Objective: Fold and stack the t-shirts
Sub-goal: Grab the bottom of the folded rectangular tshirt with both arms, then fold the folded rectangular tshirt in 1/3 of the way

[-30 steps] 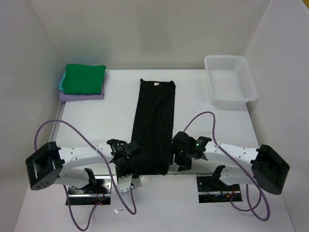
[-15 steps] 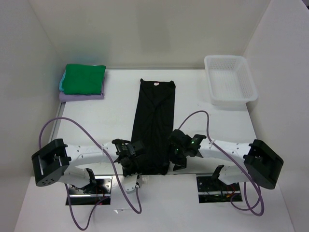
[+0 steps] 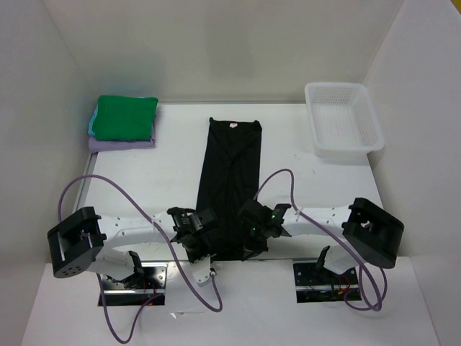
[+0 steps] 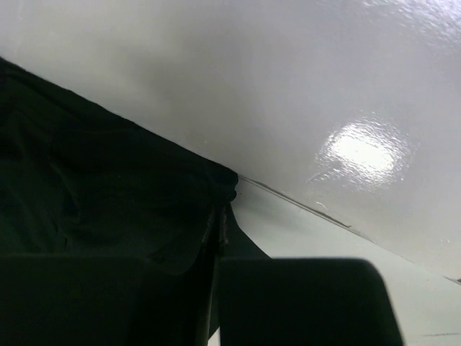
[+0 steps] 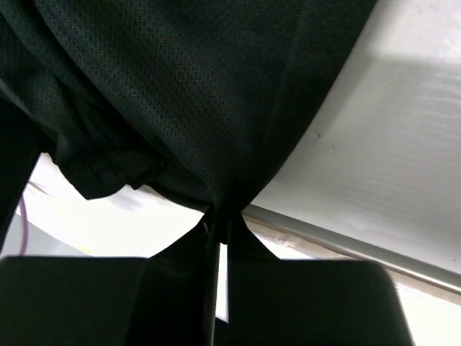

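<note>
A black t-shirt (image 3: 230, 180) lies as a long narrow strip down the middle of the table, collar at the far end. My left gripper (image 3: 204, 249) is shut on its near left corner; the left wrist view shows black cloth (image 4: 108, 202) pinched at the left gripper (image 4: 218, 223). At the near right corner my right gripper (image 3: 250, 245) is shut on the hem, and the right wrist view shows the mesh fabric (image 5: 194, 94) bunched into the right gripper (image 5: 220, 216). At the far left, a folded green t-shirt (image 3: 127, 118) tops a stack with turquoise (image 3: 91, 124) and lavender (image 3: 121, 143) t-shirts below.
A white plastic bin (image 3: 343, 128) stands at the far right corner. White walls close in the table on the left, back and right. Purple cables (image 3: 108, 189) loop over both arms near the front edge.
Both grippers have shut on the shirt's near corners. The right arm has slid left toward the hem, and the left gripper has edged right onto the cloth.
</note>
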